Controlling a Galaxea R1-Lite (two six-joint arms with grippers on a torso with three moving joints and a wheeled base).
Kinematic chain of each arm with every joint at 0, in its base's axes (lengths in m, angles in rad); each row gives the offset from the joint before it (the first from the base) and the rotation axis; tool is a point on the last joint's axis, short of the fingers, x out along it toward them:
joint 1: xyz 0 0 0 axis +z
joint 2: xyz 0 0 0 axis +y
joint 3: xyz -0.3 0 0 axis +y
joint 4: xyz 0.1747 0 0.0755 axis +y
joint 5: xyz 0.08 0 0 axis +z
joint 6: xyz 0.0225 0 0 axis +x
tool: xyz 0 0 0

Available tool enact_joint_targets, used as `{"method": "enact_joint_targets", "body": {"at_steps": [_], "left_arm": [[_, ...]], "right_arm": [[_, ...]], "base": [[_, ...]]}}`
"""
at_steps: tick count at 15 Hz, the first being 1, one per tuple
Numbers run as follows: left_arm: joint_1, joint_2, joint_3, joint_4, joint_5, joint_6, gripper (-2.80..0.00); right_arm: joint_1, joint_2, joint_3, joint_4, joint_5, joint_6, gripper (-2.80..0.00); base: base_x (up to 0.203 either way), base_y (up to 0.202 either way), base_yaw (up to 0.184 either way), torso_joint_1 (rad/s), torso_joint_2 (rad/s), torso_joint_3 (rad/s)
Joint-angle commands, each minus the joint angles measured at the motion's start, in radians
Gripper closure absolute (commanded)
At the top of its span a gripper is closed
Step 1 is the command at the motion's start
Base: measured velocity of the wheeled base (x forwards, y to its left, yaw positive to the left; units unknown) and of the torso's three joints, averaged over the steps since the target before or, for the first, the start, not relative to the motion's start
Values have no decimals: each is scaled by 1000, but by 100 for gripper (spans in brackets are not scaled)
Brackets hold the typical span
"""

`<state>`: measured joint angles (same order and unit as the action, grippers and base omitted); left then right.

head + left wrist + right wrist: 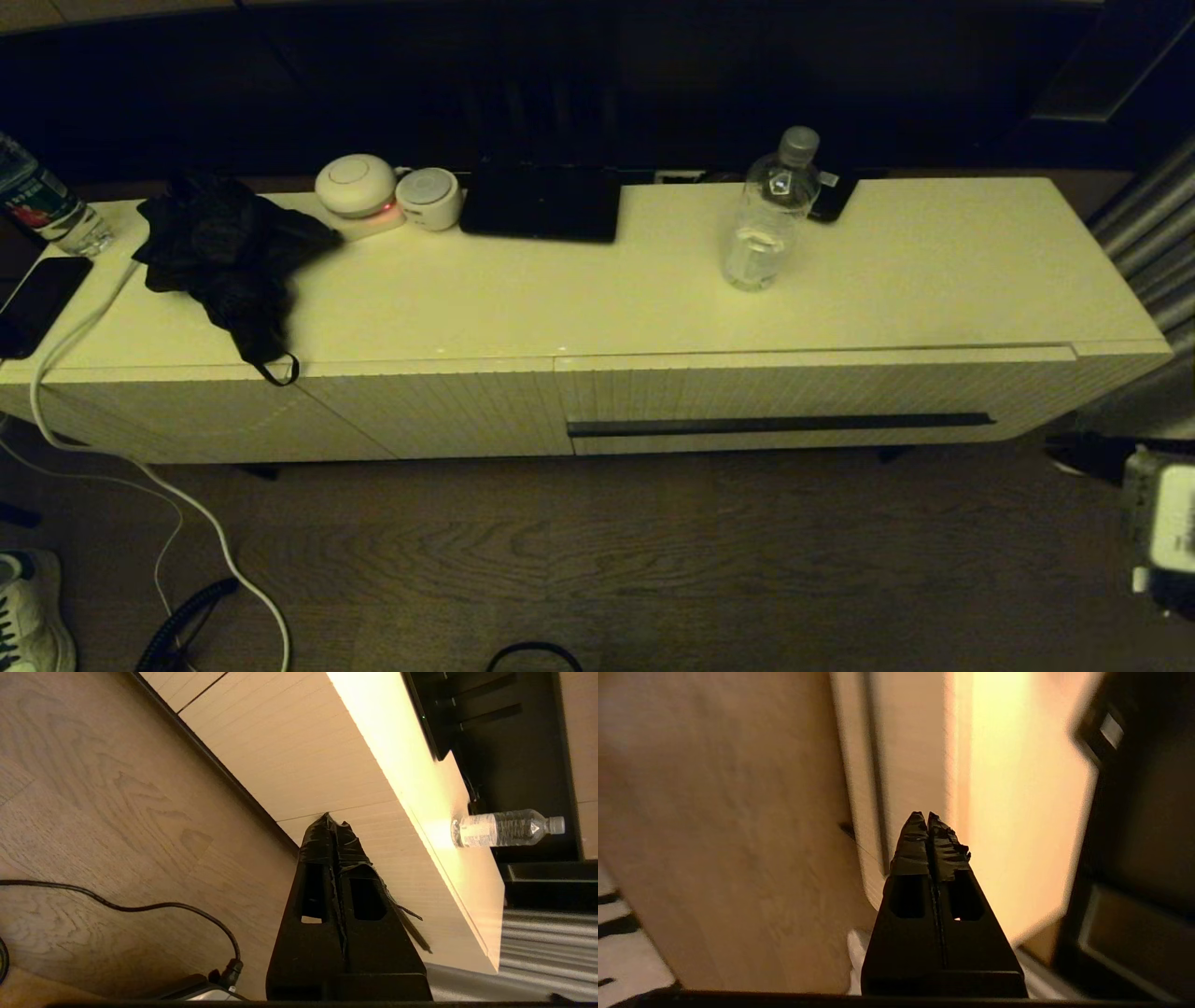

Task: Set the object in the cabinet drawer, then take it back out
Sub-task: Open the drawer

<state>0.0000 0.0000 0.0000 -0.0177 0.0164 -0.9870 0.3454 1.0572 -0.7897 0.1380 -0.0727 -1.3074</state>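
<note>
The clear water bottle (770,215) with a grey-white cap stands upright on the white cabinet top (934,271), right of centre. It also shows in the left wrist view as the bottle (507,828). Below it the ribbed drawer (822,387) is closed, with its long dark handle strip (780,425) along the lower front. My left gripper (332,821) is shut and empty, low in front of the cabinet. My right gripper (928,816) is shut and empty, off the cabinet's right end near the drawer front (906,765). Only part of my right arm (1162,523) shows in the head view.
A black cloth (229,252), two round white devices (355,185), a black tablet (541,201) and a dark phone (831,196) lie on the top. A red-green labelled bottle (37,201) stands far left. A white cable (140,467) and a shoe (28,616) are on the floor.
</note>
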Motion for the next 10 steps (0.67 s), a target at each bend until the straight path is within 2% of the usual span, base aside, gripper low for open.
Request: {"method": "enact_joint_targets", "body": {"at_steps": [1,3,6,8,10], "left_arm": [[0,-2,0,-1,0,-5,0],[0,-2,0,-1,0,-5,0],[0,-2,0,-1,0,-5,0],[0,-2,0,-1,0,-5,0],[0,-2,0,-1,0,-5,0]], "right_arm": [[149,79,67,-61,-78,27,0],[201,158,113,-163,-153,93,0],[212,278,176,-259,-165,146,0],[209,377,239,-448,-166,160,0],[173,466,290,-614,-164,166,0]], "base": [[0,0,0,0,0,0],[0,0,0,0,0,0],[0,0,0,0,0,0],[0,0,0,0,0,0],[0,0,0,0,0,0]]}}
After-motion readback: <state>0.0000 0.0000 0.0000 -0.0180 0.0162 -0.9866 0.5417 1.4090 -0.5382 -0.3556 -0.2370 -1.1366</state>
